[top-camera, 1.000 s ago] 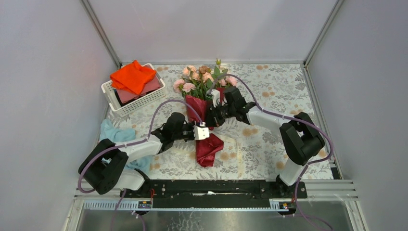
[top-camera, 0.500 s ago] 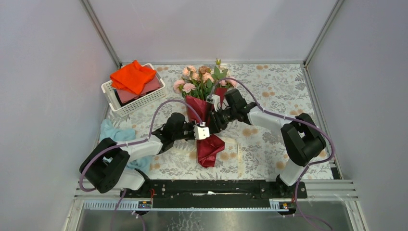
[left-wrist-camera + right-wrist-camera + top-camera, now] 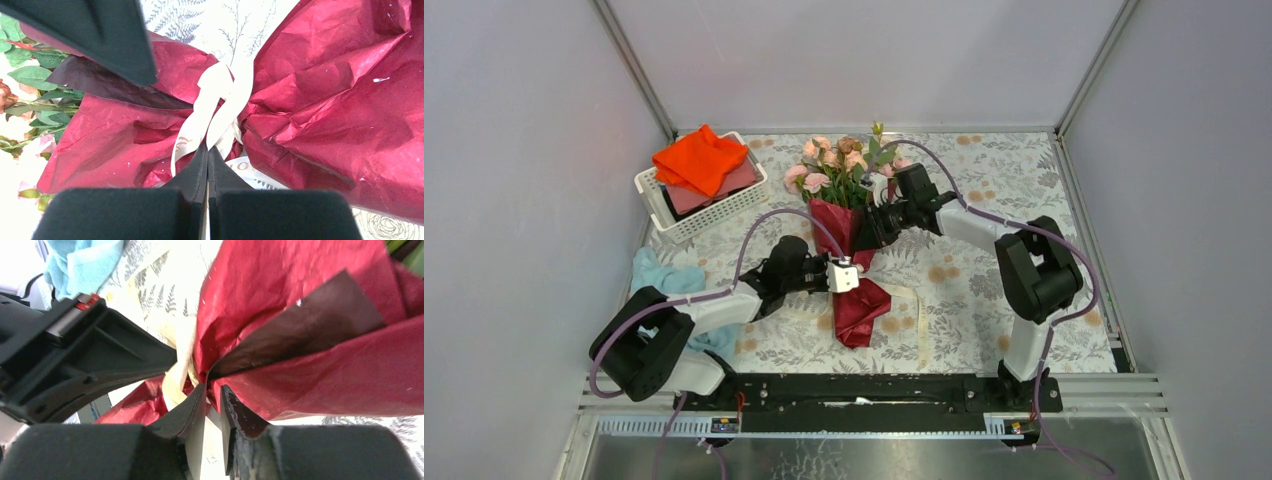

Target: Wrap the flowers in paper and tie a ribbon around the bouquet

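Note:
The bouquet lies mid-table: pink flowers [image 3: 836, 165] rise from dark red paper [image 3: 836, 222] that is pinched at a waist, with more paper [image 3: 860, 310] flaring below. A cream ribbon [image 3: 220, 107] crosses over itself at that waist. From the left, my left gripper [image 3: 207, 148] is shut on the ribbon, with a thin cream strip between its fingers. My right gripper [image 3: 212, 388] comes from the right. Its jaws stand a narrow gap apart, tips against the paper [image 3: 310, 300] beside the ribbon [image 3: 181, 365]. Both grippers meet at the waist [image 3: 861, 255].
A white basket [image 3: 652, 205] holding an orange cloth [image 3: 699, 158] stands at the back left. A light blue cloth [image 3: 664, 275] lies by the left arm. A loose ribbon tail [image 3: 921, 335] runs along the flowered tablecloth toward the near edge. Grey walls enclose the table.
The right gripper has parted its jaws, and its forearm and elbow have swung toward the back of the table. The left gripper has closed at the bouquet's waist.

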